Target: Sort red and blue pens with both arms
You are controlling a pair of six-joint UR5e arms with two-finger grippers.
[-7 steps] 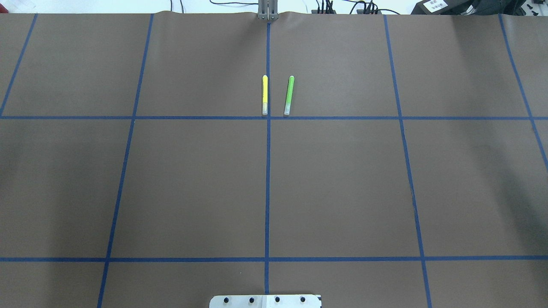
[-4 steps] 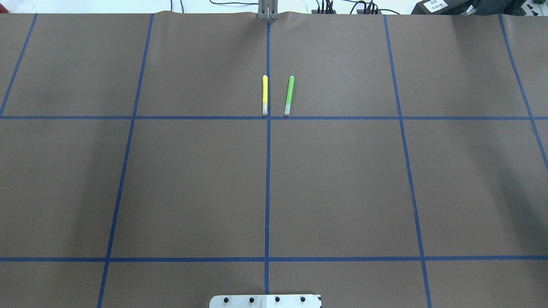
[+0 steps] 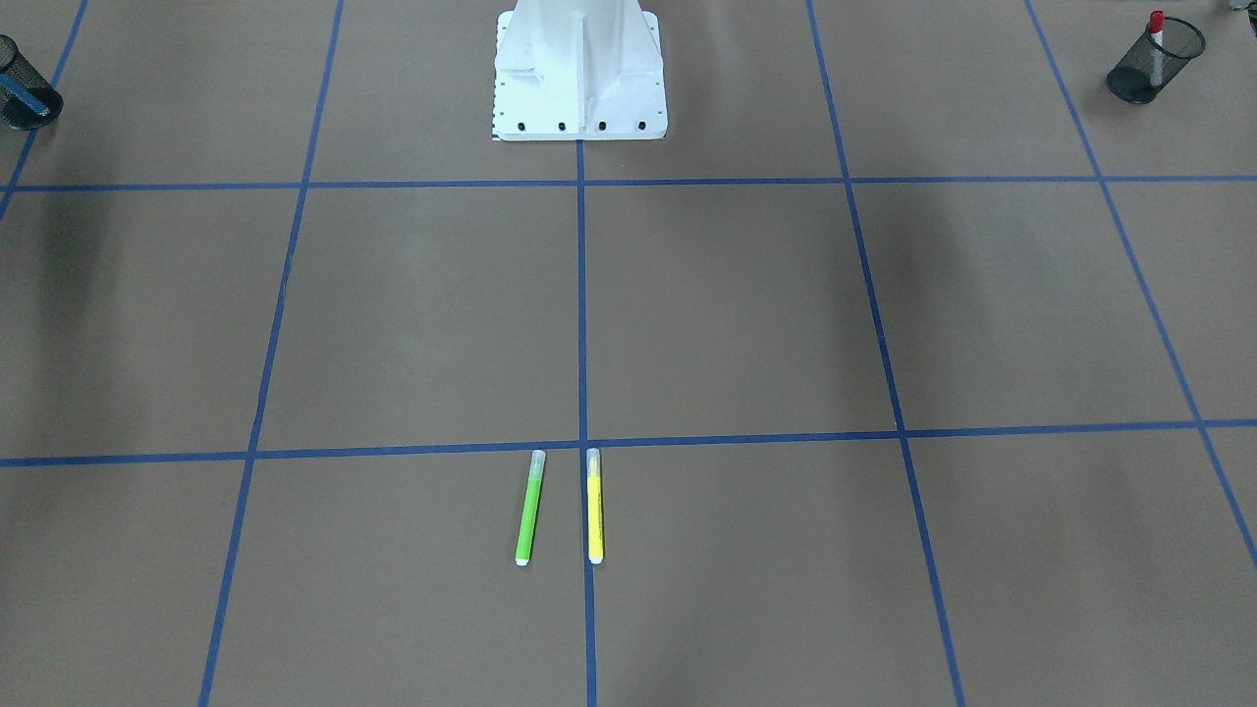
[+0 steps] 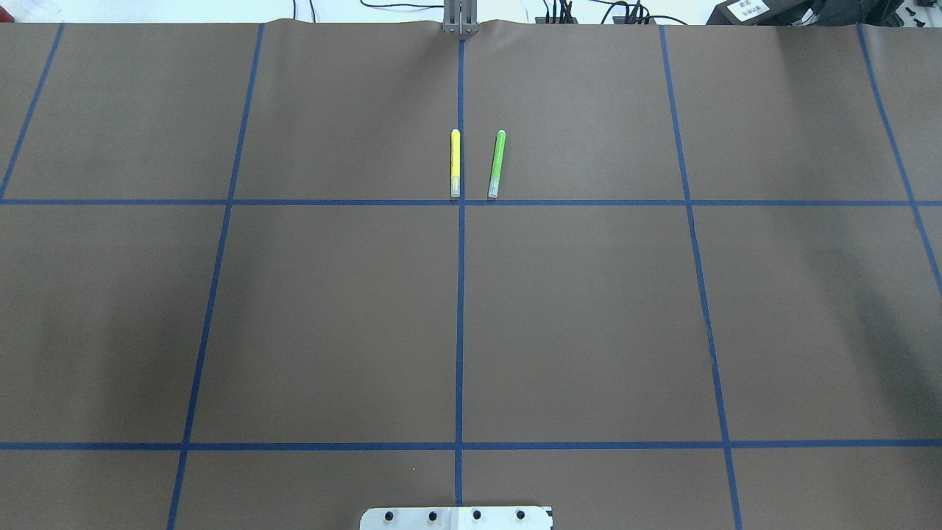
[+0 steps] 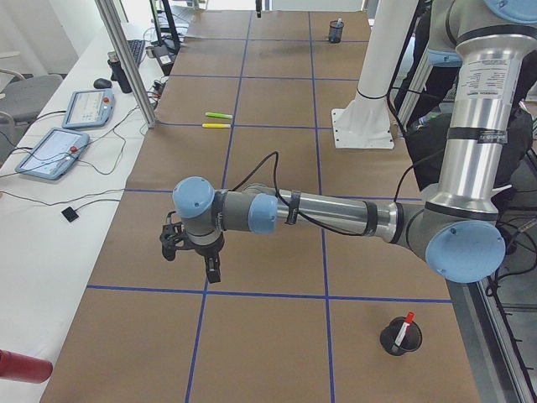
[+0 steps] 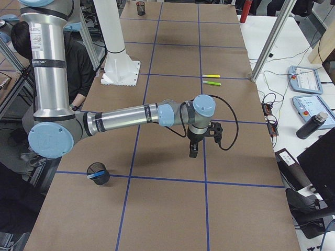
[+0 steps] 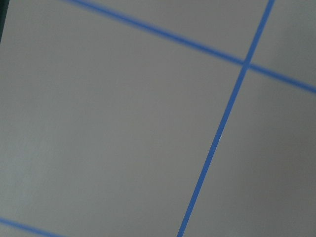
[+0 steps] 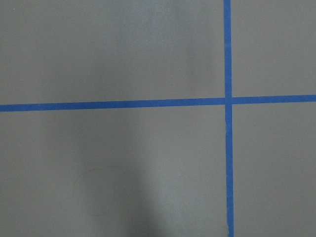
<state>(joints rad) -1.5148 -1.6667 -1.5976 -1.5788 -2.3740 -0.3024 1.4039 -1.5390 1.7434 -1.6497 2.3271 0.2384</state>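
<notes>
Red marker [image 3: 1156, 44] stands in left mesh cup [image 3: 1129, 83] | blue pen [image 3: 25, 93] leans in right mesh cup [image 3: 14, 51] | likely light, stiff, slick: you pinch the exposed upper barrel | left gripper [image 5: 210, 270], right gripper [image 6: 192, 151]: open

The table [image 4: 331, 316] is covered in brown paper crossed by blue tape lines [image 4: 460, 294]. A yellow pen [image 4: 455, 163] lies along the centre line, with a green pen [image 4: 497, 164] just beside it, nearly parallel. The robot's white base [image 3: 579, 74] stands at the near edge. Far to either side stand two black mesh cups, one [image 3: 1144, 61] holding a red-capped marker [image 3: 1156, 39], the other [image 3: 25, 74] a blue pen [image 3: 25, 93].
</notes>
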